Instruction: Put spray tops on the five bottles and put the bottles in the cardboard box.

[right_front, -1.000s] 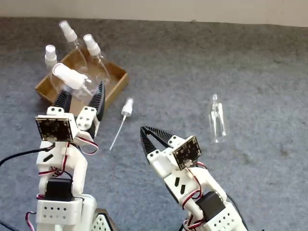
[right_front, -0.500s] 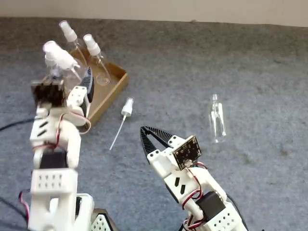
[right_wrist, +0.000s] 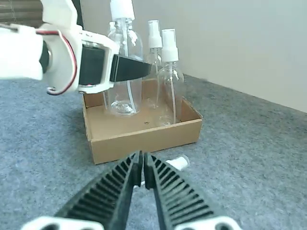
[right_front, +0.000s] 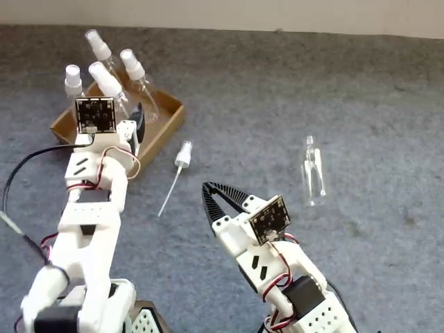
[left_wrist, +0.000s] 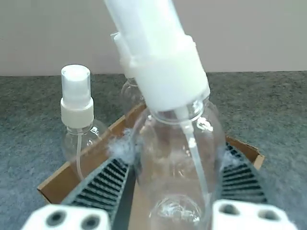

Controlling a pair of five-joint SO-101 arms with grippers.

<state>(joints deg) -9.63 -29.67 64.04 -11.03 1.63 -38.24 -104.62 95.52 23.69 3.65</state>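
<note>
In the high view an uncapped bottle point(right_front: 313, 173) is seen lying on its side on the grey tabletop point(right_front: 277, 90), well apart from the cardboard box point(right_front: 166, 125). A loose spray top point(right_front: 183, 154) is lying between them, near the box. In the right wrist view this spray top is found just beyond the tips of the right gripper point(right_wrist: 142, 155), whose fingers are almost closed together, with nothing held between them. The left gripper point(left_wrist: 176, 160) is shown from close in the left wrist view: its fingers are pressed on both sides of a clear capped bottle point(left_wrist: 168, 139). This bottle is held about upright inside the box, white top up. Three other capped bottles point(right_front: 132, 69) are standing in the box beside it. Whether the held bottle's base touches the box floor cannot be told.
</note>
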